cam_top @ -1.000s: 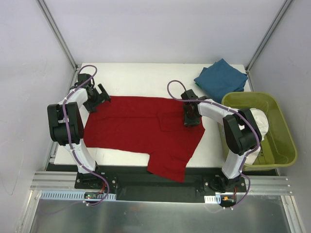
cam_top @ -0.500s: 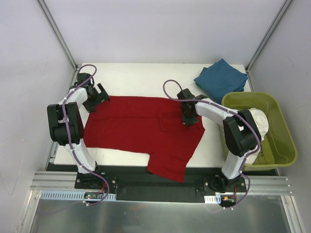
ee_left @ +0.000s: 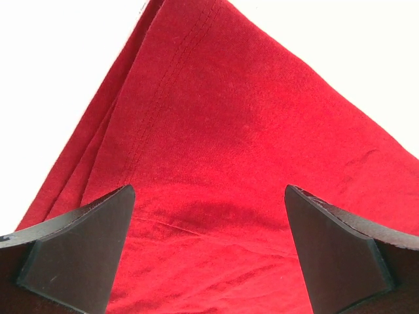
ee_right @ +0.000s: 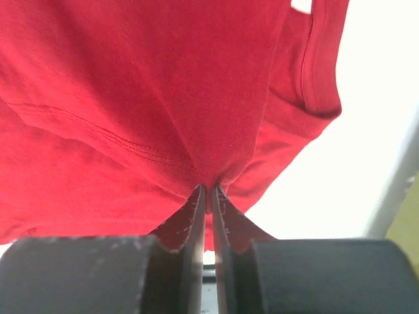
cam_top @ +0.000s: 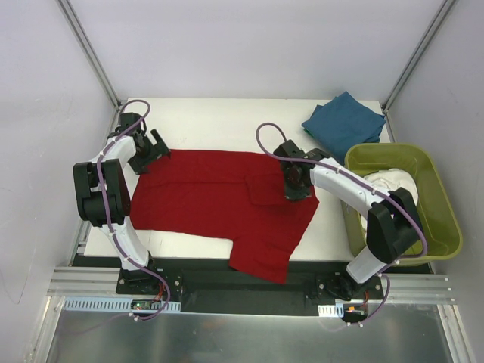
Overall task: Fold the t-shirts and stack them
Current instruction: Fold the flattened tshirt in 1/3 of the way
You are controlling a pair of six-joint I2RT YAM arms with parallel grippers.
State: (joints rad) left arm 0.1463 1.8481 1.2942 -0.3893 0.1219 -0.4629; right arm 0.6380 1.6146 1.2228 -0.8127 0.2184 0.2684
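A deep red t-shirt lies spread across the white table, one sleeve hanging over the near edge. My left gripper stands open just above the shirt's far left corner; in the left wrist view its fingers straddle the red cloth around the gripper's middle, with nothing held. My right gripper is at the shirt's right side, shut on a pinched fold of red cloth between its tips. A folded teal-blue t-shirt lies at the back right. A white t-shirt sits in the tub.
An olive-green plastic tub stands at the table's right edge, close to the right arm. Bare white table shows behind the red shirt. Frame posts rise at both back corners.
The right gripper has closed on the red cloth near the right sleeve. The right arm's elbow has swung outward toward the tub. The left arm has stayed where it was.
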